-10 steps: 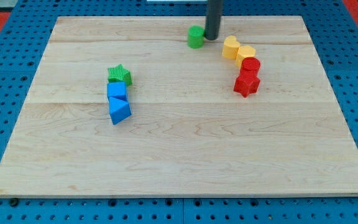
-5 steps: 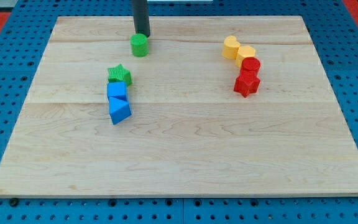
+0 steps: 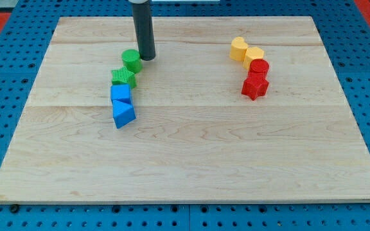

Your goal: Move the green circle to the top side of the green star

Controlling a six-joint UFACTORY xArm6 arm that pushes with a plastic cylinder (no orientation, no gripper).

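The green circle [image 3: 132, 60] sits at the view's upper left of the board, just above the green star [image 3: 123, 77] and touching or nearly touching it. My tip [image 3: 147, 58] rests on the board right beside the green circle, on its right side. The rod rises straight up from there to the view's top edge.
Two blue blocks [image 3: 121, 94] [image 3: 123, 114] stand in a line just below the green star. At the view's right, two yellow blocks [image 3: 239, 49] [image 3: 254, 56] and two red blocks [image 3: 259, 67] [image 3: 254, 85] form a curved chain. The wooden board [image 3: 191, 154] lies on a blue pegboard.
The green circle has been pushed from the board's top middle leftwards and down, until it sits just above the green star. My tip moved with it, from right of the circle to behind it and back.
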